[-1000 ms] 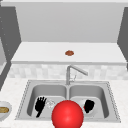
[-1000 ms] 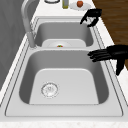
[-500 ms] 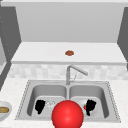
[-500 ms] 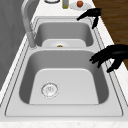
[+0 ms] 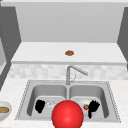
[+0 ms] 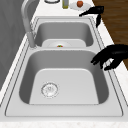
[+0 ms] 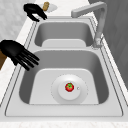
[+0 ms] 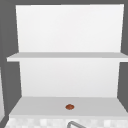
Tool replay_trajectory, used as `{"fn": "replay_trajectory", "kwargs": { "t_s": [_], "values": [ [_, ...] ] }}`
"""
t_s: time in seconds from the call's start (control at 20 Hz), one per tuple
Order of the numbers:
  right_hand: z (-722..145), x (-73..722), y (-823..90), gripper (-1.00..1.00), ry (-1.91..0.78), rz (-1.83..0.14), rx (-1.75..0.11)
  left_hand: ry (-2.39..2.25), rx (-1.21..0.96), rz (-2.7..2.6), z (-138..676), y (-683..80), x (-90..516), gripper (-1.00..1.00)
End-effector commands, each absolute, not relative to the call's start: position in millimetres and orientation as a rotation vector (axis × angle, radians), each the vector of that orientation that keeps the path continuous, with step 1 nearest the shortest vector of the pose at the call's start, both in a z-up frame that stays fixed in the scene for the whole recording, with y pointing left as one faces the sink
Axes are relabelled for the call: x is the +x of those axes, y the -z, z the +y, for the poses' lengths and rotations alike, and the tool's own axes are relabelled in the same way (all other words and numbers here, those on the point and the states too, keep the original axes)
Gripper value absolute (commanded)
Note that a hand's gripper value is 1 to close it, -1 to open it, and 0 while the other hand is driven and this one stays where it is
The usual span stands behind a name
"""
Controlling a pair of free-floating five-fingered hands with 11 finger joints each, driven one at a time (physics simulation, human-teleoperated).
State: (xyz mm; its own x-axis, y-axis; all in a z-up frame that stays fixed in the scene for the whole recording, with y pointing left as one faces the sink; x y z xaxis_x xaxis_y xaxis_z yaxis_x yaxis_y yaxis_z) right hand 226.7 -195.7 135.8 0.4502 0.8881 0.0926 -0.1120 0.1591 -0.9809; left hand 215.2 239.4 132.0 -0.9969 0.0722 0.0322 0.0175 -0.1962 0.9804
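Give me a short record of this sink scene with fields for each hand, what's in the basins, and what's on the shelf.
left hand: over the left basin, fingers loosely curled, holding nothing
right hand: over the right basin's front edge, fingers straight, spread, holding nothing
right basin contents: white plate with a small tomato on it
left basin contents: drain
faucet: spout swung toward the right basin
shelf: small brown item

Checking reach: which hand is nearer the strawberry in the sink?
Right hand: just beside the strawberry, over the right basin's front edge. Left hand hovers over the other basin.
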Motion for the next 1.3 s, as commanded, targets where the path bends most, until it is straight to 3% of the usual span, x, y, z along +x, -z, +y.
{"fn": "replay_trajectory", "kwargs": {
  "t_s": [0.0, 1.25],
  "values": [
    [-205, 219, -141, -1.00, -0.786, -0.860, -1.081, -2.400, 0.110, 1.969, 239, -132, 215, 0.00],
    [-290, 222, -180, -1.00, -0.633, -0.972, -0.696, -2.395, 0.101, 1.972, 239, -132, 216, 0.00]
  ]
}}
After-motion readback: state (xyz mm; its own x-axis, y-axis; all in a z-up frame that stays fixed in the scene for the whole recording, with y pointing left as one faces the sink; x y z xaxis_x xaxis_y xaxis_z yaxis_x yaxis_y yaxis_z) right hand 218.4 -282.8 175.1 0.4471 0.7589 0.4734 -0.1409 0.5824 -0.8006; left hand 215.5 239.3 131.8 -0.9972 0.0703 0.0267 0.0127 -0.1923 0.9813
